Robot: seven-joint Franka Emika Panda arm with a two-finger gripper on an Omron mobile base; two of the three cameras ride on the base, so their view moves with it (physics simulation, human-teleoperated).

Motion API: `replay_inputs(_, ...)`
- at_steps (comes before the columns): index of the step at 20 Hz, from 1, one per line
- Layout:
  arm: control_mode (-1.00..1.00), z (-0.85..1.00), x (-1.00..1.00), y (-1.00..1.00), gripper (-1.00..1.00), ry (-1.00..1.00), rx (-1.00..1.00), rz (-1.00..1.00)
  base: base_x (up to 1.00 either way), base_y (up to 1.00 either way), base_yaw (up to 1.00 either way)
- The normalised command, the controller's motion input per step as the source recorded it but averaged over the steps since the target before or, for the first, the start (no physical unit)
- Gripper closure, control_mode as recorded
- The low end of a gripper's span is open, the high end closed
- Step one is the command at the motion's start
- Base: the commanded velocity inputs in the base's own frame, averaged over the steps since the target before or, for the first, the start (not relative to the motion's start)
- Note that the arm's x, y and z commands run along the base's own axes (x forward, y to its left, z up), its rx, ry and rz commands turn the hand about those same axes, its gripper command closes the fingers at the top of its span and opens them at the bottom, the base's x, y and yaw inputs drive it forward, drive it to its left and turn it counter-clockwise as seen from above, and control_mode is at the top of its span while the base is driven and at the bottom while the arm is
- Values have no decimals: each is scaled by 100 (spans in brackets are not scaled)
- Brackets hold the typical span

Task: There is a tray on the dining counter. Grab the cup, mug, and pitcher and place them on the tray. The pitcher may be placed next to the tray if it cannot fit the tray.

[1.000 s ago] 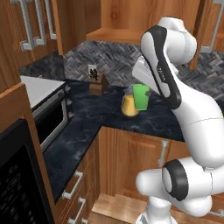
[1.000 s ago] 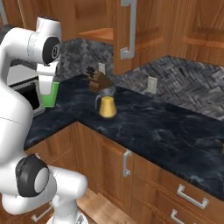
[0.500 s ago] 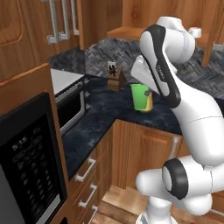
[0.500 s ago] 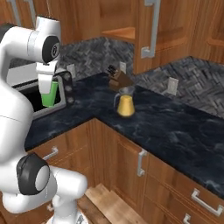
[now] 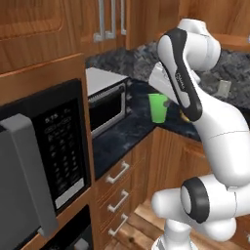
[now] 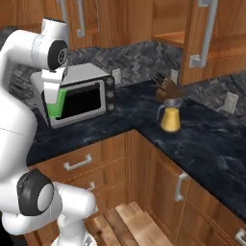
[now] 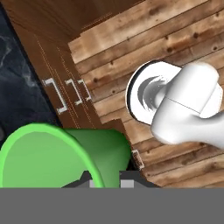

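We carry the cup [image 5: 157,108] clear of the counter [image 6: 206,144], its wall pinched in our gripper [image 7: 105,180], whose jaws stand nearly pressed together on it. Over the last second the whole scene has slid across both base views: the microwave [image 6: 79,94] has grown large and the pitcher [image 6: 170,116] has drifted away toward three o'clock in the right base view, which tells us the base is driving or turning, not that the things moved. The cup hangs at the same spot beside our arm, so the grip holds. We judge this as the carry leg toward the dining counter, with the tray yet to come before us.

Counting: one green cup, in hand; one pitcher with orange liquid, standing upright on the black wall counter near a knife block [image 6: 165,85], well apart from the cup; one microwave at the cup's nine o'clock in the left base view.
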Motion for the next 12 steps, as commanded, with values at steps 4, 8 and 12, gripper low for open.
replay_inputs(4, 100, 0, 0, 0, 100, 0, 0, 0, -8, -1, 62)
replay_inputs(8, 100, 0, 0, 0, 100, 0, 0, 0, -31, -5, 62)
replay_inputs(12, 100, 0, 0, 0, 100, 0, 0, 0, -60, -17, 57)
